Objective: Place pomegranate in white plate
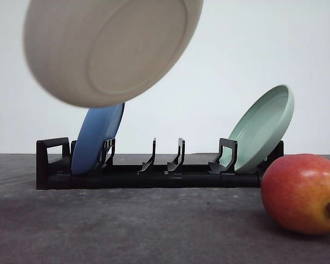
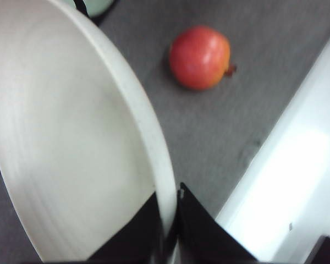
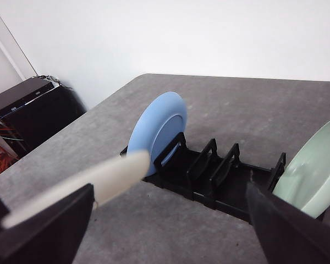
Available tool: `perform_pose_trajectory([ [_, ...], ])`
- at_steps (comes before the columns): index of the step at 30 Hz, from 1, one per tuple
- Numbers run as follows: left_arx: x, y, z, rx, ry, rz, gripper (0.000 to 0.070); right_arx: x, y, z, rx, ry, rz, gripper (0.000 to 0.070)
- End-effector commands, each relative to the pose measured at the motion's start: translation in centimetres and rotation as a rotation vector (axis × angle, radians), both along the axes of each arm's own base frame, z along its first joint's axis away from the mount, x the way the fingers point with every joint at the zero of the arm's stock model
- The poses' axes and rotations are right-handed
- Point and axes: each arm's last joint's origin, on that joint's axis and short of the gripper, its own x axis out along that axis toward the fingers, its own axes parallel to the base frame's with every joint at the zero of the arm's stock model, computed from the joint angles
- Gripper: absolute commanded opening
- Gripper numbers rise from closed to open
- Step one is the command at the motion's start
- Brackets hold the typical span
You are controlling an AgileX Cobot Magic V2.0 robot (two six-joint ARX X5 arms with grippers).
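Pomegranate [image 1: 302, 192]: red shading to yellow-orange, brown calyx sideways, resting on grey table, front right. White plate [image 1: 107, 47]: off-white, airborne, tilted, underside toward front camera, upper left.

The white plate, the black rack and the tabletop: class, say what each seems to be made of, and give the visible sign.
White plate: probably matte glazed ceramic or stoneware, going by faint concentric rings and no gloss; melamine is possible. Black rack: likely moulded plastic, with uniform black, rounded posts and a slight sheen. Tabletop: dark grey with a mottled, stone-like matte surface, perhaps laminate; the look leaves it open.
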Motion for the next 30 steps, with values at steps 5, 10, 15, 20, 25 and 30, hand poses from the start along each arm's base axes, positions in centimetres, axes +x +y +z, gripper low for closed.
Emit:
perform_pose_trajectory([
  [5,-1.3,-2.7,-4.2,0.132,-0.036,0.021,0.0002,-0.1,0.0,0.5,0.013,-0.003,0.004,0.0558],
  [10,-1.8,-4.8,-8.1,0.281,-0.057,0.004,0.0002,-0.2,0.0,0.4,0.012,0.013,0.004,0.0558],
  [15,-2.2,-7.3,-11.7,0.354,-0.046,-0.02,0.0002,-0.2,0.0,0.3,0.012,0.023,0.004,0.0558],
  [20,-2.9,-9.0,-15.5,0.46,-0.035,-0.035,0.0002,-0.2,0.0,0.3,0.012,0.023,0.004,0.0558],
  [25,-3.4,-10.0,-18.6,0.545,-0.051,-0.043,0.0001,-0.2,0.1,0.3,0.011,0.022,0.01,0.0558],
  [30,-3.4,-10.5,-20.1,0.57,-0.048,-0.046,0.0001,-0.2,0.3,0.3,0.006,0.018,0.029,0.0558],
])
